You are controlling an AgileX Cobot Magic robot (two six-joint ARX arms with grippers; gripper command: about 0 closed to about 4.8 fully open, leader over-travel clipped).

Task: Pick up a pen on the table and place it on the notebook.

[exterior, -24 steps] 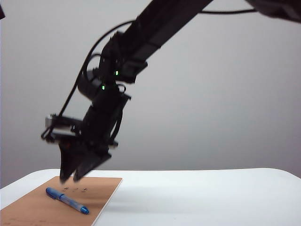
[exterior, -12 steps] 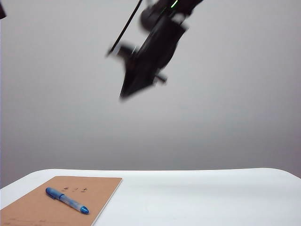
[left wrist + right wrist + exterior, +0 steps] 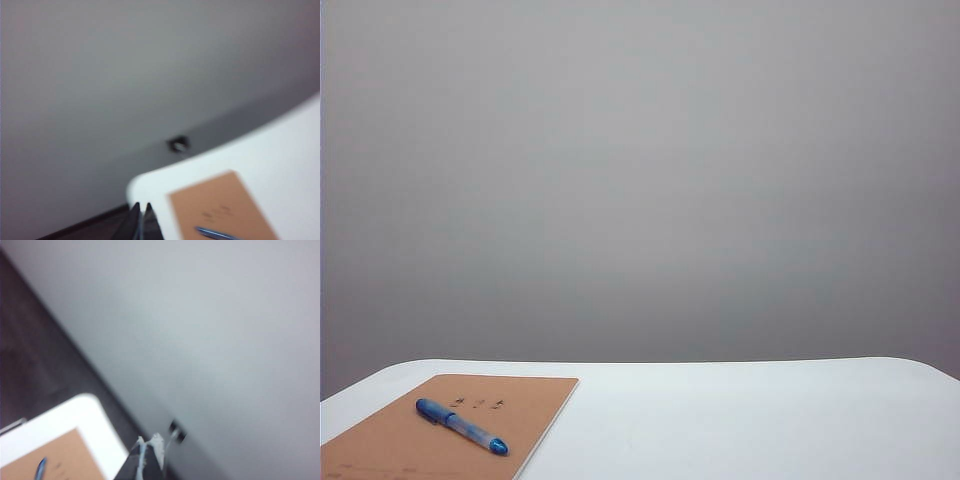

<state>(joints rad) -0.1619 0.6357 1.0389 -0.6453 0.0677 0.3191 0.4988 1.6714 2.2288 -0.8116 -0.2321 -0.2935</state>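
A few small dark printed characters sit near the far edge of the brown notebook cover, just beyond the capped end of the blue pen lying across it. They are too small and soft to read in the exterior view. Both wrist views, blurred, show the same marks only as faint smudges on the cover. No brand, number or label can be made out on the pen, the white bench or the grey wall behind.
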